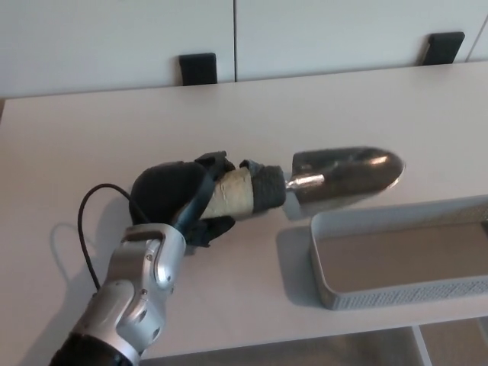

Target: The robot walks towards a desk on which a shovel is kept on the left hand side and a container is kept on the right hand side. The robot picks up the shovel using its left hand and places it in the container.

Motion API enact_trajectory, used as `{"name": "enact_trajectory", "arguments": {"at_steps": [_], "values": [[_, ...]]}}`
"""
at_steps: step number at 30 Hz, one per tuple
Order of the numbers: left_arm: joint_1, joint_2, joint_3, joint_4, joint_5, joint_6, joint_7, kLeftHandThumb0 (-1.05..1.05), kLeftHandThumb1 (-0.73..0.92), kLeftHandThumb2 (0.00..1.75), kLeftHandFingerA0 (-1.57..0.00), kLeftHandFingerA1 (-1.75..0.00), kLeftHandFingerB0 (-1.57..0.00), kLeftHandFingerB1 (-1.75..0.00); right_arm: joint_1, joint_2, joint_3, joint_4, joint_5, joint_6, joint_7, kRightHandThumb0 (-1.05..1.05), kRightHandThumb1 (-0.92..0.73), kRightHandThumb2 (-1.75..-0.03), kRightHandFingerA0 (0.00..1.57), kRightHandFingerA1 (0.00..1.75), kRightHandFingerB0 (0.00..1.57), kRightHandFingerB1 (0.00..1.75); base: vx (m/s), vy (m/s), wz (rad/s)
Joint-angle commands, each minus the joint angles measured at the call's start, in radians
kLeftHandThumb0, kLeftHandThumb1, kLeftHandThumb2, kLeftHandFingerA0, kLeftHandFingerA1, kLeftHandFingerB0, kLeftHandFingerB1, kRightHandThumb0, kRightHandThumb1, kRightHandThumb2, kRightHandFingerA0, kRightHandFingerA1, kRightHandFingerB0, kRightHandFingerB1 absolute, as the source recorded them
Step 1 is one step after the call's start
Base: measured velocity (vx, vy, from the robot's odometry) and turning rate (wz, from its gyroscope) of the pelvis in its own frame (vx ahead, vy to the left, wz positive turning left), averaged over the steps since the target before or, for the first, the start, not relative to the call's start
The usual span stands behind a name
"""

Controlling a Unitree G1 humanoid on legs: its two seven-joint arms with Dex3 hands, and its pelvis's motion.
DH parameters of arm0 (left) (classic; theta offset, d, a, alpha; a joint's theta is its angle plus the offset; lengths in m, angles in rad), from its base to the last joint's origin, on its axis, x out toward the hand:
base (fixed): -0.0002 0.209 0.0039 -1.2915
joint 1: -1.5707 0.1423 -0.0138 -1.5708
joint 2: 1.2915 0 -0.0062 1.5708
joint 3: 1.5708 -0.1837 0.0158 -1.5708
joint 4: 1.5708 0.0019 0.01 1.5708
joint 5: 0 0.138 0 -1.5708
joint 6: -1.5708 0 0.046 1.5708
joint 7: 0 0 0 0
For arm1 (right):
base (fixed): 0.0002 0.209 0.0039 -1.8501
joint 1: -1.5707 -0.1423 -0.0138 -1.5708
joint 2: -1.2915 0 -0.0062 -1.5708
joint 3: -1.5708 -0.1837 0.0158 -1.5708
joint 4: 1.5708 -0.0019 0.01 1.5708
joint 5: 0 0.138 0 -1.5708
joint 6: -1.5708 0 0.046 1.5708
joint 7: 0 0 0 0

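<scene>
My left hand (179, 200) is shut on the shovel's handle (242, 194), which is pale with a dark grey end. The shovel (347, 174) is lifted off the desk and points right, its shiny metal blade tilted up, just behind the far-left corner of the container. The container (328, 282) is a shallow grey tray at the desk's right front, with nothing inside it. Its right end runs out of the picture. My right hand does not show.
The pale desk (114, 137) stretches back to a white wall. Two black blocks (198, 69) (444, 47) stand at the desk's far edge. A black cable (88, 229) loops beside my left forearm. The desk's front edge lies just below the container.
</scene>
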Motion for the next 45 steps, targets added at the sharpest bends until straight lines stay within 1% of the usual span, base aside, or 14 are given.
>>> {"name": "enact_trajectory", "arguments": {"at_steps": [1, 5, 6, 12, 14, 15, 22, 31, 34, 35, 36, 42, 43, 45], "values": [[0.116, -0.269, 0.444, -0.085, -0.669, 0.108, -0.161, -0.26, 0.82, 0.63, -0.68, -1.63, -0.6, -1.06, 0.001, -0.053, 0.015, -0.02, -0.031, 0.044, 0.034, -0.2, -0.57, -1.02, 0.29, 0.64, 0.02, 0.51, 0.0, 0.0, 0.0], [0.1, -0.345, 0.542, -0.11, -0.739, 0.163, -0.119, -0.31, 0.58, 0.93, -1.01, -1.28, -0.69, -0.95, -0.002, -0.053, 0.013, -0.008, -0.026, 0.032, 0.037, -0.19, -0.57, -1.02, 0.29, 0.64, 0.02, 0.51, 0.0, 0.0, 0.0], [0.095, -0.361, 0.565, -0.113, -0.758, 0.172, -0.118, -0.22, 0.78, 0.59, -0.72, -1.69, -0.59, -1.04, 0.0, -0.053, 0.012, -0.011, -0.023, 0.033, 0.039, -0.18, -0.58, -1.03, 0.29, 0.63, 0.03, 0.52, 0.0, 0.0, 0.0], [0.1, -0.414, 0.591, -0.172, -0.76, 0.203, -0.12, -0.22, 0.79, 0.61, -0.72, -1.74, -0.6, -1.11, 0.005, -0.058, 0.018, -0.031, -0.03, 0.048, 0.041, -0.18, -0.79, -0.71, 0.3, 0.62, 0.06, 0.45, 0.0, 0.0, 0.0], [0.13, -0.426, 0.555, -0.243, -0.74, 0.209, -0.159, -0.23, 0.84, 0.59, -0.72, -1.75, -0.59, -1.08, 0.006, -0.06, 0.021, -0.031, -0.036, 0.041, 0.034, -0.19, -0.59, -1.03, 0.27, 0.62, 0.03, 0.51, 0.0, 0.0, 0.0], [0.146, -0.412, 0.518, -0.27, -0.72, 0.195, -0.202, -0.22, 0.85, 0.6, -0.74, -1.75, -0.56, -1.1, 0.008, -0.06, 0.019, -0.035, -0.033, 0.047, 0.037, -0.2, -0.79, -0.7, 0.3, 0.61, 0.06, 0.44, 0.0, 0.0, 0.0], [0.232, -0.351, 0.318, -0.455, -0.63, 0.165, -0.318, -0.18, 0.83, 0.65, -0.83, -1.58, -0.73, -0.96, 0.01, -0.062, 0.022, -0.029, -0.036, 0.033, 0.034, -0.17, -0.59, -1.03, 0.27, 0.62, 0.02, 0.51, 0.0, 0.0, 0.0], [0.266, -0.202, 0.056, -0.628, -0.464, 0.164, -0.362, -0.18, 0.78, 0.64, -0.92, -1.48, -0.81, -0.93, 0.015, -0.066, 0.036, -0.062, -0.053, 0.069, 0.022, -0.21, -0.78, -0.7, 0.28, 0.6, 0.06, 0.46, 0.0, 0.0, 0.0], [0.263, -0.178, 0.0, -0.662, -0.45, 0.174, -0.377, -0.21, 0.77, 0.65, -0.88, -1.49, -0.78, -0.98, 0.008, -0.074, 0.04, -0.059, -0.057, 0.059, 0.019, -0.2, -0.59, -1.05, 0.22, 0.6, 0.04, 0.52, 0.0, 0.0, 0.0], [0.264, -0.173, -0.008, -0.667, -0.45, 0.176, -0.377, -0.18, 0.77, 0.63, -0.9, -1.49, -0.77, -0.98, 0.009, -0.075, 0.042, -0.061, -0.06, 0.059, 0.016, -0.21, -0.78, -0.7, 0.28, 0.6, 0.08, 0.47, 0.0, 0.0, 0.0], [0.266, -0.159, -0.03, -0.676, -0.44, 0.172, -0.379, -0.21, 0.78, 0.63, -0.91, -1.48, -0.77, -0.99, 0.011, -0.077, 0.043, -0.065, -0.061, 0.061, 0.014, -0.2, -0.59, -1.04, 0.23, 0.6, 0.04, 0.52, 0.0, 0.0, 0.0], [0.27, -0.12, -0.122, -0.717, -0.424, 0.222, -0.378, -0.18, 0.77, 0.64, -0.86, -1.48, -0.77, -1.07, 0.016, -0.085, 0.044, -0.078, -0.055, 0.069, 0.021, -0.18, -0.61, -1.05, 0.22, 0.6, 0.03, 0.51, 0.0, 0.0, 0.0], [0.272, -0.117, -0.132, -0.725, -0.42, 0.235, -0.381, -0.18, 0.78, 0.64, -0.86, -1.47, -0.77, -1.04, 0.017, -0.085, 0.044, -0.082, -0.055, 0.074, 0.022, -0.2, -0.81, -0.67, 0.27, 0.58, 0.08, 0.45, 0.0, 0.0, 0.0], [0.27, -0.126, -0.147, -0.745, -0.419, 0.282, -0.386, -0.2, 0.79, 0.65, -0.87, -1.47, -0.77, -0.96, 0.012, -0.081, 0.044, -0.086, -0.056, 0.09, 0.018, -0.19, -0.59, -1.03, 0.24, 0.6, 0.04, 0.51, 0.0, 0.0, 0.0]]}}
